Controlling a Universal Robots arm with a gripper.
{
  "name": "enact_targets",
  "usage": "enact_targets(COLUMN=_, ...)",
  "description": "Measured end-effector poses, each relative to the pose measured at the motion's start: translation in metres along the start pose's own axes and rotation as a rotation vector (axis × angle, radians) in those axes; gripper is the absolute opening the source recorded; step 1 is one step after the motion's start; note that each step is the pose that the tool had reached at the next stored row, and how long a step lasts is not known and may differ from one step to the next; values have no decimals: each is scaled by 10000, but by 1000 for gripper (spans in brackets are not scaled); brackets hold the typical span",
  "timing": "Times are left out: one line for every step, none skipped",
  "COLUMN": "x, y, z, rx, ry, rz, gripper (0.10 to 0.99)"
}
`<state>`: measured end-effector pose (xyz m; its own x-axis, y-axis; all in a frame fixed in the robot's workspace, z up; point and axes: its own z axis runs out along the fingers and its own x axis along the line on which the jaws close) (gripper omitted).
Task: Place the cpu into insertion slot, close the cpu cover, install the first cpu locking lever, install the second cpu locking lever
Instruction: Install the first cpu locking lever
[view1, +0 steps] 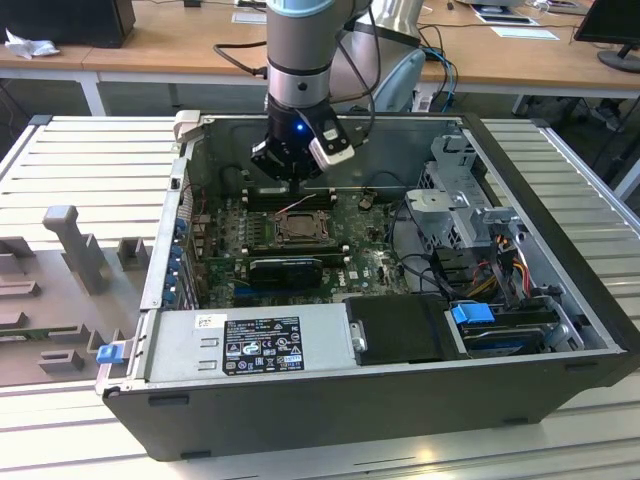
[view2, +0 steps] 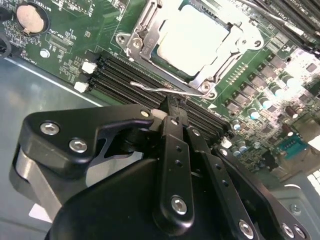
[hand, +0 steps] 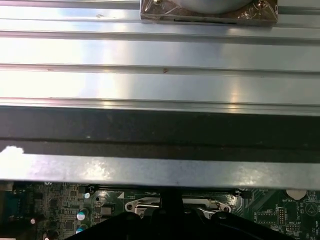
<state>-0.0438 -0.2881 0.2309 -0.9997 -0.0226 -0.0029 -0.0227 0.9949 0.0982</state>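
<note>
While the exterior view gives the open computer case (view1: 560, 250) whole, with the arm reaching down into it, it shows the gripper (view1: 287, 178) only as a dark mass just behind the insertion slot (view1: 298, 228) on the green motherboard (view1: 375, 262). Second wrist view adds the detail: cpu (view2: 192, 37) lies pale and flat inside the socket, with the cpu cover (view2: 150, 30) folded down around it as a silvery frame. A thin wire locking lever (view2: 160, 88) runs along the near edge of the frame, beside the black memory slots (view2: 125, 75). Gripper fingertips (view2: 170, 107) are drawn narrow, nearly together, tips just at that lever; whether they actually pinch it I cannot tell. First wrist view gives the case's metal wall (hand: 160, 170) and the ribbed table (hand: 160, 55) beyond.
</note>
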Motion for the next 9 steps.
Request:
enact_targets(x=-2, y=0, z=2, rx=1, ry=1, rz=-1, gripper=106)
enact_targets(x=-5, y=0, z=3, rx=1, ry=2, rz=-5, gripper=106)
enact_targets(x=-8, y=-1, z=5, rx=1, ry=2, rz=-18, gripper=106)
enact_targets(x=-13, y=-1, z=7, rx=-1, ry=3, rz=-40, gripper=106)
enact_targets(x=-20, y=-1, z=10, rx=-1, ry=5, rz=-61, gripper=106)
enact_targets(x=-27, y=-1, z=13, rx=-2, ry=7, rz=-70, gripper=106)
enact_targets(x=-38, y=-3, z=21, rx=-2, ry=7, rz=-72, gripper=106)
enact_targets(x=-43, y=-4, z=27, rx=1, ry=8, rz=-72, gripper=106)
enact_targets(x=-44, y=-4, z=27, rx=1, ry=9, rz=-76, gripper=106)
